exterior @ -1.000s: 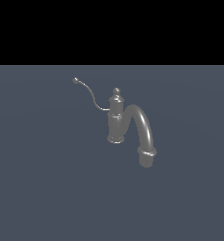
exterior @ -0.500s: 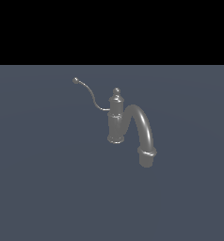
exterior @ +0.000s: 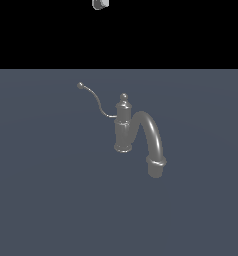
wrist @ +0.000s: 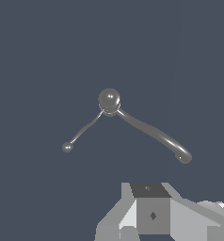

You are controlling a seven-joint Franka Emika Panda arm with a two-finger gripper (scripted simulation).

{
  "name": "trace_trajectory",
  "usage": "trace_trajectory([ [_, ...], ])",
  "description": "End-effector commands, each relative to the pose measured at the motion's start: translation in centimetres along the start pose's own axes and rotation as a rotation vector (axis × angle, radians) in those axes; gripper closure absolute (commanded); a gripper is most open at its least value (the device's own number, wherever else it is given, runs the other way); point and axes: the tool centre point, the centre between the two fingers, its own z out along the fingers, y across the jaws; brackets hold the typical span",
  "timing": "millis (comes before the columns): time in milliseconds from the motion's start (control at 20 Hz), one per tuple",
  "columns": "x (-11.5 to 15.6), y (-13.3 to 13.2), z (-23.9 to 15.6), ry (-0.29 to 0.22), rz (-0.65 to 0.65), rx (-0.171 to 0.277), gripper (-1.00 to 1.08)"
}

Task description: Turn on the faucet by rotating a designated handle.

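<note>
The small grey faucet (exterior: 123, 125) stands upright in the exterior view. A knob finial tops its post, and its thick arched spout (exterior: 152, 137) bends down toward the exterior view's right. The handle (exterior: 95, 100) is a thin S-curved wire that runs from the post up toward the exterior view's left and ends in a ball tip (exterior: 80, 85). In the wrist view I look down on the faucet (wrist: 109, 100), with the handle (wrist: 83, 131) on one side and the spout (wrist: 154, 134) on the other. My gripper (wrist: 151, 226) is high above and apart from the faucet. Only its fingertips show in the exterior view, and its body is cut off. A small grey piece of the gripper (exterior: 100, 4) shows at the exterior view's top edge.
A flat blue-grey floor (exterior: 51, 200) stretches around the faucet, under a black background. Nothing else stands on it.
A grey piece of my gripper has come into the exterior view at the top edge. The faucet and its handle have not moved.
</note>
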Motion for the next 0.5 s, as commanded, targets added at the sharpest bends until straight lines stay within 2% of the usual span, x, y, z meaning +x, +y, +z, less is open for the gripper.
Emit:
trace_trajectory([
  [0, 0.5, -1.2, 1.1, 0.000, 0.055, 0.001, 1.08],
  [450, 2.1, -5.5, 5.5, -0.003, 0.250, 0.001, 1.08],
])
